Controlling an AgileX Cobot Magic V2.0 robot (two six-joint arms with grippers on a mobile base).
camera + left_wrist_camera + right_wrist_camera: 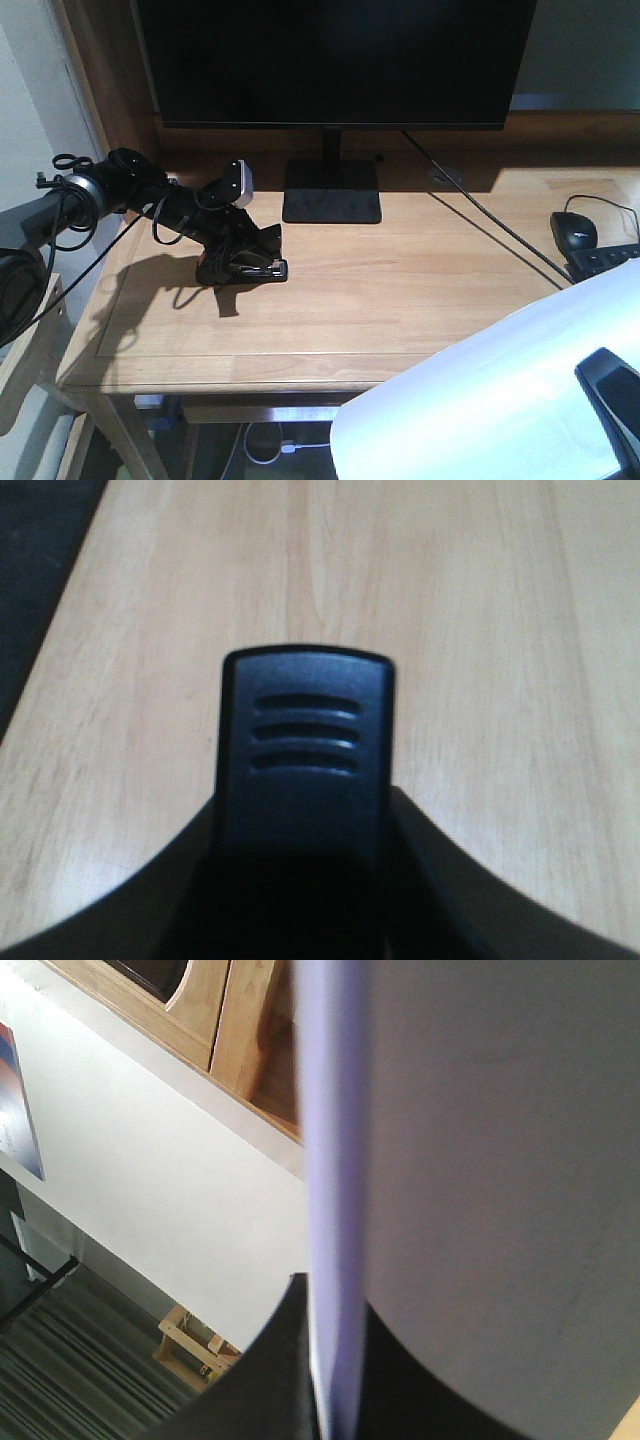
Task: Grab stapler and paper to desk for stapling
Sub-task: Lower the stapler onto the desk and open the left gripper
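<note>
Nearest me, the paper (470,390) hangs over the desk's front right corner, partly past the edge, and bows. The right gripper (335,1380) pinches it by one edge. The sheet runs out of view, so I can't call its long axis.

Further in, left of centre, the left gripper (235,250) looks clamped on the stapler (305,750). It is low over the desk (400,300); I can't tell whether it touches. Its long axis runs across the desk, ribbed nose pointing right, away from the wrist.

I'd settle its base flat on the wood before letting go. Then I'd bring the paper in level over the bare middle, short of the mouse (573,230) and monitor (330,60) behind.
</note>
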